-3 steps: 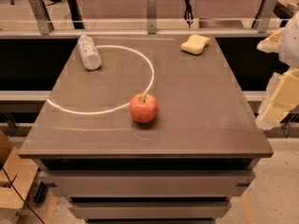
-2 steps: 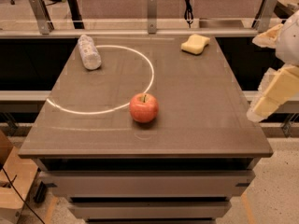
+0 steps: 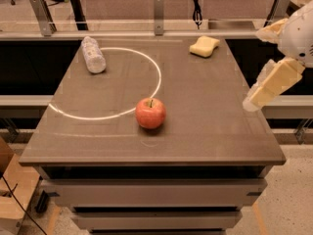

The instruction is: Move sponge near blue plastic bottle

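Note:
The pale yellow sponge (image 3: 204,46) lies flat near the far right corner of the brown table (image 3: 210,131). The blue plastic bottle (image 3: 93,54), whitish and crinkled, lies on its side at the far left of the table, on a white ring marking. My gripper (image 3: 253,68) hangs at the table's right edge, in front of and to the right of the sponge and apart from it. Its two pale yellow fingers (image 3: 272,84) stand wide apart and hold nothing.
A red apple (image 3: 150,112) stands upright at the middle of the table, on the front of the white ring (image 3: 157,77). A rail with metal posts (image 3: 158,6) runs behind the table. A wooden box (image 3: 12,190) stands on the floor at the lower left.
My gripper has moved a little to the left, toward the table's right edge. The sponge, bottle and apple have not moved.

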`<action>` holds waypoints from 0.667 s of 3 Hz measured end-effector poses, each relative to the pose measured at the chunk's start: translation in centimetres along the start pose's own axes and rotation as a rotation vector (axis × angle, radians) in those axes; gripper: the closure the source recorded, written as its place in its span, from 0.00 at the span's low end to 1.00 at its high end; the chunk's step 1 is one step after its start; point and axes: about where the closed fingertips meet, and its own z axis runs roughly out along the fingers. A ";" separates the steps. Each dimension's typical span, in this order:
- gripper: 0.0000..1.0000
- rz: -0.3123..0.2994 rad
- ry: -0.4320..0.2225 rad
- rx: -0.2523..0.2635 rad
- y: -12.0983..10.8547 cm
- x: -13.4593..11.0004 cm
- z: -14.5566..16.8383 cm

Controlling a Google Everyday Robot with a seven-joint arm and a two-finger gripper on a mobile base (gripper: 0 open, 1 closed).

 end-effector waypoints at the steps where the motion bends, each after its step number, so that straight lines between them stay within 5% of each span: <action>1: 0.00 0.069 -0.040 0.019 -0.1 0.2 1.4; 2: 0.00 0.125 -0.168 0.074 -2.8 -0.9 3.5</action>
